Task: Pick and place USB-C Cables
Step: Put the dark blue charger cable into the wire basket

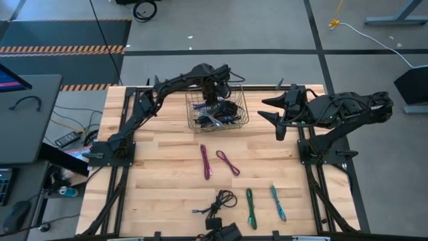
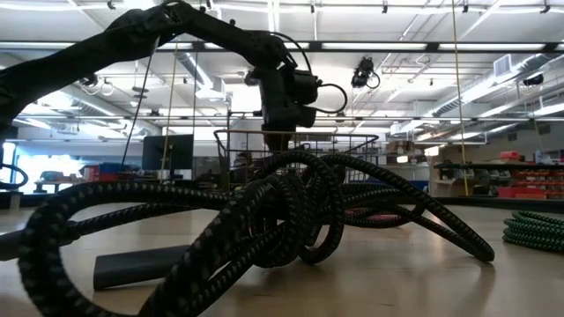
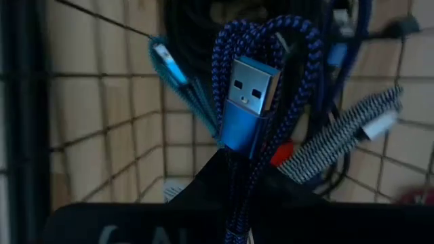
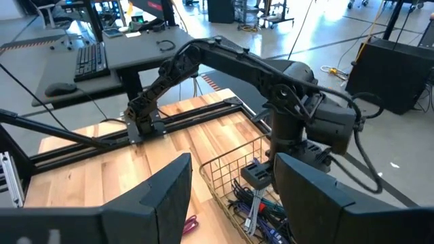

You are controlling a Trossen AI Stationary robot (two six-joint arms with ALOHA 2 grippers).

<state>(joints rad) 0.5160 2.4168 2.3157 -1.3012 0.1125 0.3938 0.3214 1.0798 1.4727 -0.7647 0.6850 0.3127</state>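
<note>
Cables are what I am after, and my left tool [image 1: 212, 100] hangs down inside the wire basket [image 1: 194, 114] with one pinched between its fingers: a blue braided cable [image 3: 254, 102], folded into a tight loop, its metal USB plug standing just ahead of my fingertips. I judge it light and floppy; the woven jacket should give good friction, but the loop can slide or spring open if held at one strand only. Gripping across the whole folded bundle, close behind the plug, looks safest to me.

Around my tool more cables lie tangled in the basket: a teal one beside the blue, a grey-and-white braided one [image 3: 352, 132] on the other side, dark ones behind. Snagging a neighbour on the way up is the likely trouble, since the soft loops interlock.

Out on the bench [image 1: 167, 154], well clear of the basket and toward the front edge, lie a magenta cable [image 1: 206, 162], a purple one [image 1: 227, 163], a green one [image 1: 251, 207], a teal one [image 1: 278, 203] and a black coil [image 1: 221, 201], all thin folded strands on pale wood.

My right tool [image 1: 273, 110] waits beside the basket, fingers spread wide and empty.
</note>
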